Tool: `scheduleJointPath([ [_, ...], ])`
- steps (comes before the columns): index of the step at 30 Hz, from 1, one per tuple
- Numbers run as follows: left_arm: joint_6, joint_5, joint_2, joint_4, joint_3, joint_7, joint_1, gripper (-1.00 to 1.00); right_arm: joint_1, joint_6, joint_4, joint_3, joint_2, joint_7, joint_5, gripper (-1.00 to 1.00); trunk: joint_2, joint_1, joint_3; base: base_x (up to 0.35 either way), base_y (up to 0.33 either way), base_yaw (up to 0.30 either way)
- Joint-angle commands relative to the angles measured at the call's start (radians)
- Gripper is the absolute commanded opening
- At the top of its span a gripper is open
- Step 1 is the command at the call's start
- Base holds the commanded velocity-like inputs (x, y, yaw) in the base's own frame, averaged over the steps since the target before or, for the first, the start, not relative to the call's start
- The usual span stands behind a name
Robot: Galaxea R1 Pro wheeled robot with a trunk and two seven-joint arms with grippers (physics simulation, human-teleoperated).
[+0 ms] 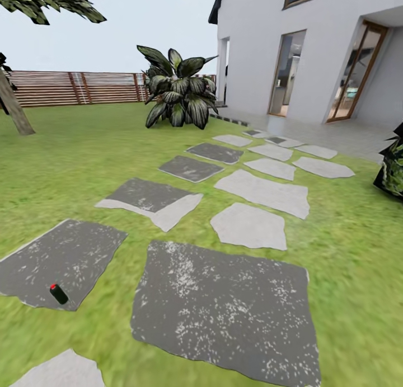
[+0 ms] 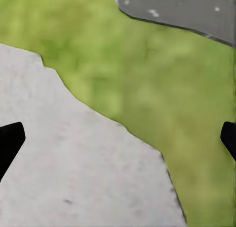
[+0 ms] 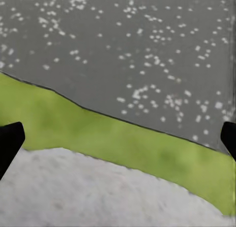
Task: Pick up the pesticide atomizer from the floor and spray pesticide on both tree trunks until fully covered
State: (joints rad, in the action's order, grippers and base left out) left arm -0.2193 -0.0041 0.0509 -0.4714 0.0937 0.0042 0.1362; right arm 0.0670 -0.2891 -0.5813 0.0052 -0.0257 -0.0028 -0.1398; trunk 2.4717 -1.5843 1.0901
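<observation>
Atomizer: small dark cylinder with a red cap, lying tilted on a dark slab at the head view's lower left.
Slab under it: flat, irregular, dark grey stone flecked with white, edged by grass.
Big slab: same speckled dark stone, broad and roughly square, just right of the atomizer's slab.
Pale slabs: smooth light grey, jagged outlines, strung toward the house.
Lawn: blurry green grass between all stones.
Trunk: mottled grey-brown, leaning, far left by the fence, well apart from the atomizer.
Fence: brown horizontal slats.
Plant: broad, striped dark leaves, near the house corner.
House: white walls, wood-framed glass doors.
Left hand: black fingertips spread wide, nothing between, over a pale slab and grass.
Right hand: fingertips likewise wide, holding nothing, above speckled stone, grass and pale stone.
</observation>
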Motion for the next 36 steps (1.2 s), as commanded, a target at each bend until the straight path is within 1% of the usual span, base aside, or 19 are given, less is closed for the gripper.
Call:
scheduleJointPath([
  [1,-0.003,-0.001,0.000,0.000,0.001,0.000,0.000,1.00,0.000,-0.003,0.001,0.000,-0.001,0.000,-0.006,1.00,0.000,0.000,0.001,0.333,-0.107,0.000],
  [18,-0.003,-0.001,0.000,0.000,0.001,0.000,0.000,1.00,0.000,-0.002,-0.002,-0.001,0.002,-0.001,-0.004,1.00,0.000,0.000,0.001,0.309,-0.130,0.010],
  [23,-0.003,-0.001,0.000,0.000,0.001,0.000,0.000,1.00,0.000,-0.002,-0.002,0.000,0.003,-0.001,-0.004,1.00,0.000,0.000,0.001,0.279,-0.164,0.205],
  [36,-0.003,-0.001,0.000,0.000,0.001,0.000,0.000,1.00,0.000,-0.002,0.000,0.000,0.003,0.000,-0.004,1.00,0.000,0.000,0.001,0.232,-0.198,0.274],
])
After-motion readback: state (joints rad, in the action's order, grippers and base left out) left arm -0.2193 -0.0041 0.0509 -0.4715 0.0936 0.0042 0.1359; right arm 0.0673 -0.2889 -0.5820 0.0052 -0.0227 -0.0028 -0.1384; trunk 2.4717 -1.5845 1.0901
